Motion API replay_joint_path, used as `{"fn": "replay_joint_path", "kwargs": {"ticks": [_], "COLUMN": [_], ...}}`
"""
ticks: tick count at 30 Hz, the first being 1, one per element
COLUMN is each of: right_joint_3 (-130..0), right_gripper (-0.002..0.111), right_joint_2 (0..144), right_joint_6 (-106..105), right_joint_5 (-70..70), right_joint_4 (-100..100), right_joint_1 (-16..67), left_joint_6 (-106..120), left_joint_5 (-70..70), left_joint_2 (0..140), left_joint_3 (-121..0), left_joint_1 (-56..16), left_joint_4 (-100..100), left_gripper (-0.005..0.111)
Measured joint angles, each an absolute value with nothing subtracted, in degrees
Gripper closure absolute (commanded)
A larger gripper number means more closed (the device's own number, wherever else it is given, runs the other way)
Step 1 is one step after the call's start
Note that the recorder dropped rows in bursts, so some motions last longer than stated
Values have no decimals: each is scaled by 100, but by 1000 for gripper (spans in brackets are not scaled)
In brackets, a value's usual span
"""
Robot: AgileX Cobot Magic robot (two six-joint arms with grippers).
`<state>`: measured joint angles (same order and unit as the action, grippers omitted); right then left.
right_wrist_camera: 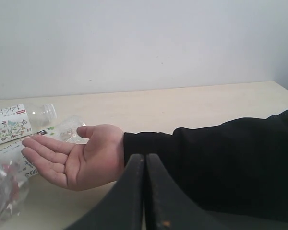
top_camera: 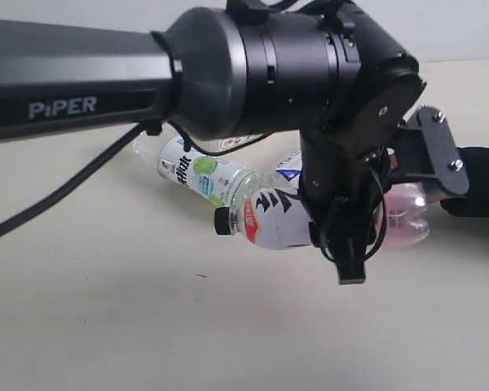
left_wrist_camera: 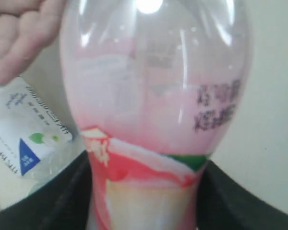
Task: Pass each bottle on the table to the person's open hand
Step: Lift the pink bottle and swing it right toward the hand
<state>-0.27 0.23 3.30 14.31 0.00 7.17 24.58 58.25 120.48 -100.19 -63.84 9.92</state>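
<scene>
My left gripper (top_camera: pixel 342 232) is shut on the pinkish bottle (top_camera: pixel 270 220), which lies sideways with its black cap (top_camera: pixel 222 221) pointing left. Its pink base (top_camera: pixel 409 213) points at the person's black sleeve (top_camera: pixel 482 183). In the left wrist view this bottle (left_wrist_camera: pixel 153 110) fills the frame between the dark fingers (left_wrist_camera: pixel 57 196), with the person's fingertips (left_wrist_camera: pixel 12 43) beside it. Three more bottles lie behind it on the table (top_camera: pixel 147 326), including one green-labelled (top_camera: pixel 205 175) and one blue-labelled (top_camera: pixel 287 167). My right gripper (right_wrist_camera: pixel 145 165) is shut and empty, just in front of the open hand (right_wrist_camera: pixel 74 158).
In the right wrist view a floral-label bottle (right_wrist_camera: pixel 12 123) and a clear bottle (right_wrist_camera: pixel 62 129) lie beyond the hand. The black sleeve (right_wrist_camera: pixel 216 163) stretches across the right side. A pale wall (right_wrist_camera: pixel 144 43) rises behind the table edge. The left arm (top_camera: pixel 106 77) spans the exterior view's top.
</scene>
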Motion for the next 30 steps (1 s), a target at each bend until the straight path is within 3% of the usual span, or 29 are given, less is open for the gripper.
{"fn": "replay_joint_path", "kwargs": {"ticks": [30], "right_joint_3": [-27], "right_gripper": [108], "right_joint_2": [23], "right_joint_6": [330], "right_joint_5": [1431], "right_joint_4": [0], "right_joint_1": [717], "left_joint_6": [-3234], "left_joint_5": [4996], "left_joint_2": [11913], "left_joint_3": [-11941], "left_joint_1": [-6371], "left_joint_4": [1741], "left_gripper": [107]}}
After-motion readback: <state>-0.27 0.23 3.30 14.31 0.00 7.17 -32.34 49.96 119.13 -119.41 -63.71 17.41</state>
